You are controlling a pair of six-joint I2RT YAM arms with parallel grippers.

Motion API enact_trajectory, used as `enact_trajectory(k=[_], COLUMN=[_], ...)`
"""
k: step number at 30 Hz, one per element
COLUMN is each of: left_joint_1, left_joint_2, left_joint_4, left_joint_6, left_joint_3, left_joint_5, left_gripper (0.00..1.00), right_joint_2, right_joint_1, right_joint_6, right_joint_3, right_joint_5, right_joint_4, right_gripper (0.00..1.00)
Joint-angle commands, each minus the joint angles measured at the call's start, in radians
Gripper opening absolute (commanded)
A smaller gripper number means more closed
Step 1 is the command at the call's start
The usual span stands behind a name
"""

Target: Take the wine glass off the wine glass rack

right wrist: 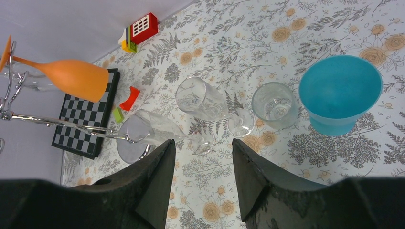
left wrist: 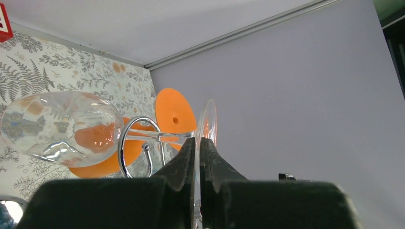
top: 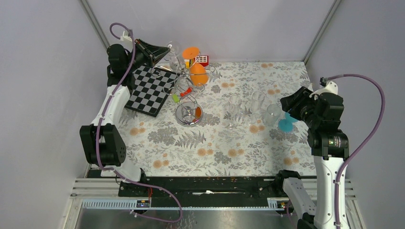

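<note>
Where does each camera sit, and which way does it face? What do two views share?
Top external: above and behind the arm bases, looking down on the table; the left arm and right arm show.
Left wrist: on the left gripper, facing the clear wine glass; its shut fingers show.
Right wrist: high at right, looking down-left; the open right gripper shows.
Shared by all: the orange glass.

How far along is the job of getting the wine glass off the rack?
Done: the left fingers are pinched on the foot of the clear glass. In hand: the glass is not off yet; its stem still runs through a loop of the rack. Left: slide the stem out of the loop and lift the glass away. The right fingers are open, away from the rack.
</note>
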Motion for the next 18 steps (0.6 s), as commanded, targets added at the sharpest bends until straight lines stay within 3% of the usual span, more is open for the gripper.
enact_trajectory(k=[1, 10, 18], left_joint_1=[-0.001, -0.001, 0.028], left_joint_2=[-0.064, -0.082, -0.108], left_joint_4=[0.102, -0.066, -0.335], left_joint_6=[-0.003, 0.139, 0.361], left_joint_3=[0.033, 0.084, 0.131], left_joint_5=[0.054, 0.125, 0.137], left_gripper=[0.0, 0.0, 0.0], right_joint_2=[0.005, 0.006, 0.004], right_joint_1=[-0.004, -0.004, -0.004], right_joint_6=[-0.002, 0.0, 0.004], right_joint_3=[0.041, 0.045, 0.032], right_joint_5=[-0.027, -0.035, -0.043], right_joint_4=[-0.003, -0.002, 0.001], right_gripper=[0.54, 0.54, 0.54])
